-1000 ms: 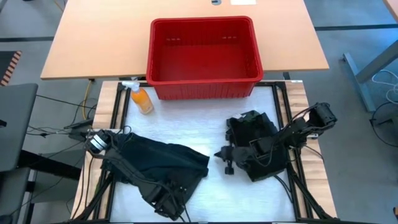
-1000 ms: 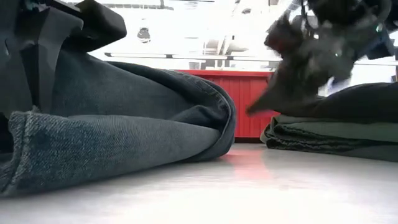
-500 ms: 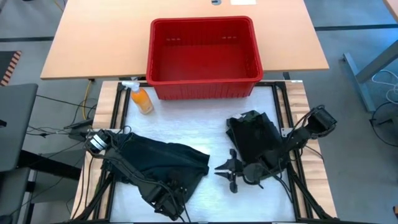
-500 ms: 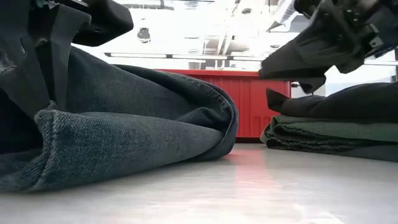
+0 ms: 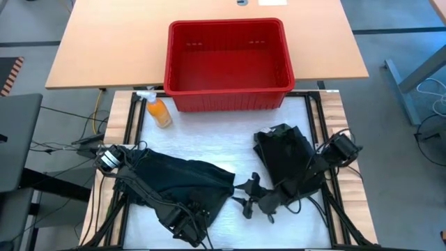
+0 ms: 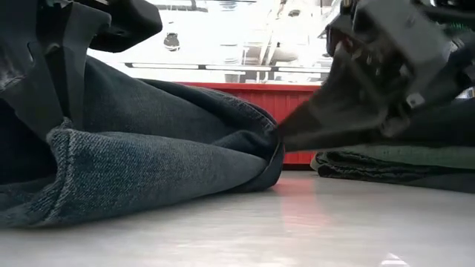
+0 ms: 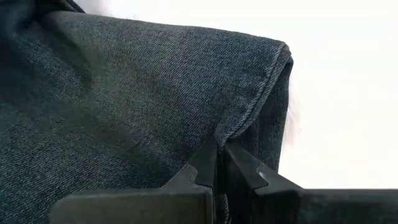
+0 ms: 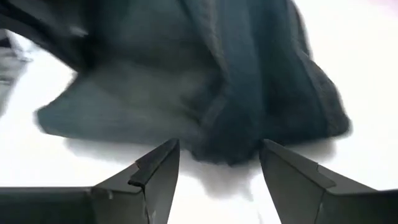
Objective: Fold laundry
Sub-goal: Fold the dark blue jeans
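The left gripper [image 7: 216, 163] is clamped on the hem of the dark denim garment [image 5: 181, 181] at the table's seven o'clock, pinning it for folding. The right gripper [image 5: 252, 199], fingers apart (holding nothing), faces it; a folded dark stack [image 5: 287, 157] rests at four o'clock.

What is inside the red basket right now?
Nothing shows inside the red basket: from above its floor looks bare. The low view shows only its front wall, behind the dark denim garment and the folded stack, both lying on the table.
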Tool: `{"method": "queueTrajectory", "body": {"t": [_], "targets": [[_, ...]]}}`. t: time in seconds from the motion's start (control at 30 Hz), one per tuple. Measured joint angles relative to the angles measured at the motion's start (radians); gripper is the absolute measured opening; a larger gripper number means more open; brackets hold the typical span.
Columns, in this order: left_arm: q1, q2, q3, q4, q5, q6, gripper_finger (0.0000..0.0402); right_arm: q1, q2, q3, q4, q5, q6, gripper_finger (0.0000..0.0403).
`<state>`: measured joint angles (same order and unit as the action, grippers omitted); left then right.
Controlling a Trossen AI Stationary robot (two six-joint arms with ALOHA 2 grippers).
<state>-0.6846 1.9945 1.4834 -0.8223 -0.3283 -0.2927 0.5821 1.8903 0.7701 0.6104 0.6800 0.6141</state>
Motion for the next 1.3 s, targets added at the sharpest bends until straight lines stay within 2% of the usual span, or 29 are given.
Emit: {"method": "queueTrajectory", "body": {"t": [0.13, 0.27, 0.63, 0.83, 1.0, 1.2, 1.3], "targets": [[0.001, 0.000, 0.008, -0.017, -0.001, 0.002, 0.0000, 0.039, 0.034, 0.051, -0.138, 0.153, 0.083, 0.0237], [0.002, -0.002, 0.028, -0.036, -0.011, 0.014, 0.0000, 0.065, 0.048, 0.078, -0.185, 0.270, 0.135, 0.0218], [0.008, -0.002, 0.054, -0.037, -0.043, 0.044, 0.0000, 0.062, 0.048, 0.094, -0.182, 0.204, 0.154, 0.0189], [0.008, -0.002, 0.054, -0.034, -0.043, 0.033, 0.0000, 0.045, 0.151, 0.105, -0.143, 0.209, 0.210, 0.0169], [0.008, -0.002, 0.054, -0.036, -0.026, 0.018, 0.0000, 0.037, 0.194, 0.138, -0.132, 0.259, 0.173, 0.0110], [0.008, -0.002, 0.054, -0.037, -0.017, 0.012, 0.0000, 0.037, 0.193, 0.156, -0.134, 0.263, 0.069, 0.0027], [0.007, -0.002, 0.054, -0.040, -0.017, 0.018, 0.0000, 0.037, 0.192, 0.156, -0.158, 0.267, 0.059, 0.0012]]}}
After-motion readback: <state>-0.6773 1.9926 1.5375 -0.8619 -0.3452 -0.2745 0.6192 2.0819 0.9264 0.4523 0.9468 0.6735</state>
